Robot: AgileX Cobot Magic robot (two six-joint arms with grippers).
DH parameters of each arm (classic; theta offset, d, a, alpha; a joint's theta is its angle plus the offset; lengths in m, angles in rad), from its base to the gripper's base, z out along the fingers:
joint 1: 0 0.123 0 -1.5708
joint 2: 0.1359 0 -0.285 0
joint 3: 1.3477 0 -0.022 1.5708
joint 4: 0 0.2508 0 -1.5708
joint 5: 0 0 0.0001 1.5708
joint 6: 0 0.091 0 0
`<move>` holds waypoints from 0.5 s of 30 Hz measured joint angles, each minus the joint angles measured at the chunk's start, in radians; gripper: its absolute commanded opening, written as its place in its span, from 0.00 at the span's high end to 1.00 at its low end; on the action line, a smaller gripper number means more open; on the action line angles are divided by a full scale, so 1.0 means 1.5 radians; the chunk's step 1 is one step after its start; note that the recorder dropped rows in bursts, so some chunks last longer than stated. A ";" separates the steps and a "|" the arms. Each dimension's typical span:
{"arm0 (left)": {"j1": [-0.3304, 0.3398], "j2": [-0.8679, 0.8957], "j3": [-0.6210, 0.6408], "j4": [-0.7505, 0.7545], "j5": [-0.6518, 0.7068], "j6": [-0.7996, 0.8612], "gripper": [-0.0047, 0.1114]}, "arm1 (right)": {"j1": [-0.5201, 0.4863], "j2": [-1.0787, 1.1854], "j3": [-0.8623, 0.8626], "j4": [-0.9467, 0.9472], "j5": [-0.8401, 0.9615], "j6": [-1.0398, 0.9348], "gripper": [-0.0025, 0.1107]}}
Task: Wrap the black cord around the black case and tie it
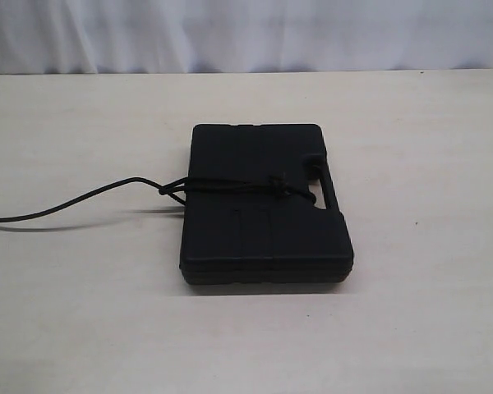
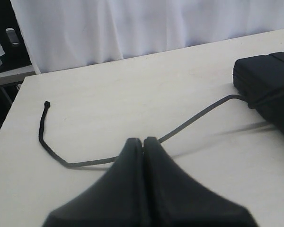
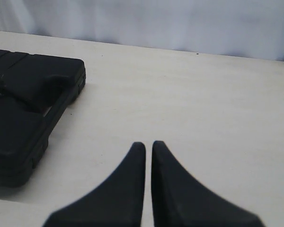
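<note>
Over on the left, the black cord's loose tail is laid out on the pale table, just past the left gripper, which is pressed together on nothing. Mid-table, the cord is wrapped across the flat black case and knotted near the handle cut-out. The right gripper is squeezed closed too, kept clear of the case.

1 black case, 1 black cord, 2 claws, 1 table

Case mid-surface; cord across case top, knotted near handle, tail trailing toward left edge.
</note>
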 measured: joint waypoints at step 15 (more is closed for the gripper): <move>0.000 0.000 0.000 0.004 0.000 0.000 0.96 | 0.000 0.000 0.000 -0.020 0.000 -0.001 0.94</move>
